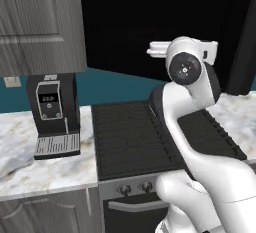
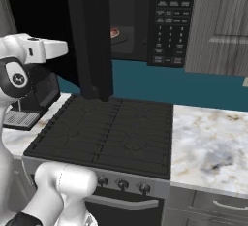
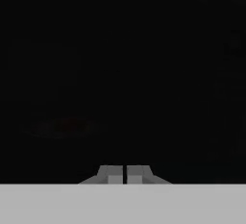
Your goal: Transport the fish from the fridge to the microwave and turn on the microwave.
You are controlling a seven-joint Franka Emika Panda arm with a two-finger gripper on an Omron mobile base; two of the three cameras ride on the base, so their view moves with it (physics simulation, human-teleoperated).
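1. The microwave (image 2: 145,21) is seen above the far side of the stove, black, its tall dark door swung open toward the left, keypad panel on the right.
2. A small red-orange fish (image 2: 115,32) is seen lying inside its cavity.

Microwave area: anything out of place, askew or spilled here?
Nothing stands out. The microwave door hangs open over the stove, with the fish sitting inside. The counter shows no spill.

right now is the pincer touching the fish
Apart. In the hand view the pincer is shut on nothing, with dark space ahead; in the right base view the fish lies inside the microwave.
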